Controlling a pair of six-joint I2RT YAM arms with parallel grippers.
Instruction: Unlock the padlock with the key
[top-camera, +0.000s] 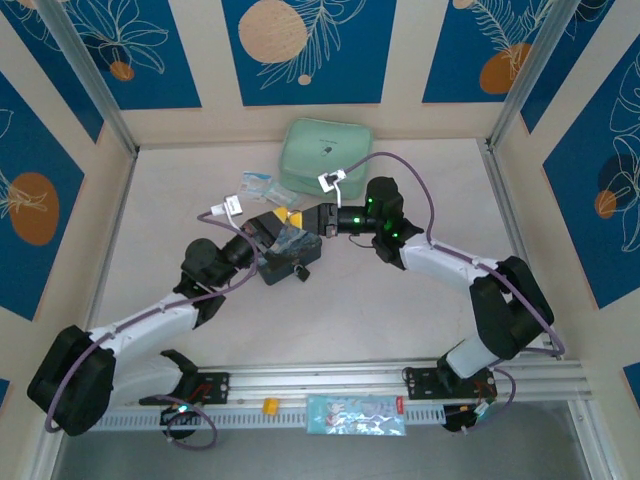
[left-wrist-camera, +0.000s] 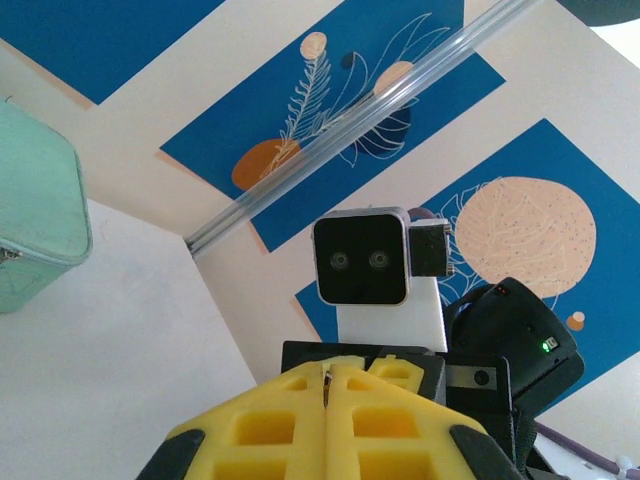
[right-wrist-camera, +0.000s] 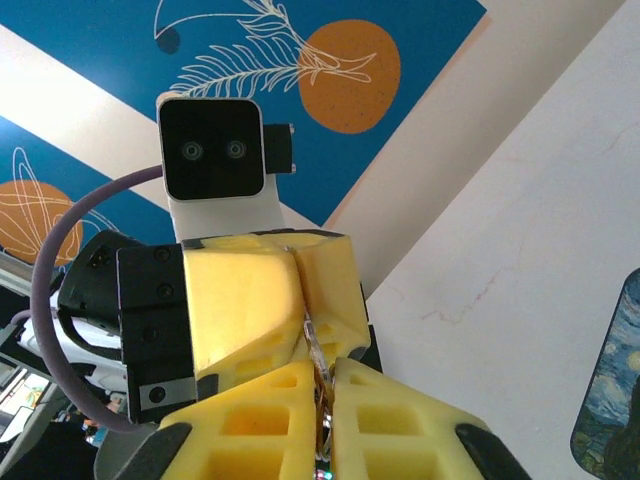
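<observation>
My two grippers meet tip to tip above the dark blue tin (top-camera: 283, 262). The left gripper (top-camera: 297, 218) is shut, and a thin silvery edge of the key (left-wrist-camera: 327, 381) shows between its yellow fingertips. In the right wrist view the key (right-wrist-camera: 316, 340) runs as a flat silvery strip from the left gripper's fingers (right-wrist-camera: 250, 290) down into my right gripper (right-wrist-camera: 325, 390), which is shut on its ring end. The right gripper (top-camera: 311, 219) faces left. A small dark padlock hangs on the tin's near right side.
A mint green case (top-camera: 325, 152) lies at the back, and its corner (left-wrist-camera: 35, 210) shows in the left wrist view. White-and-blue packets (top-camera: 258, 186) lie left of it. Another packet (top-camera: 355, 413) and a small yellow piece (top-camera: 268, 405) sit on the front rail. The tin's corner (right-wrist-camera: 612, 400) shows at the right.
</observation>
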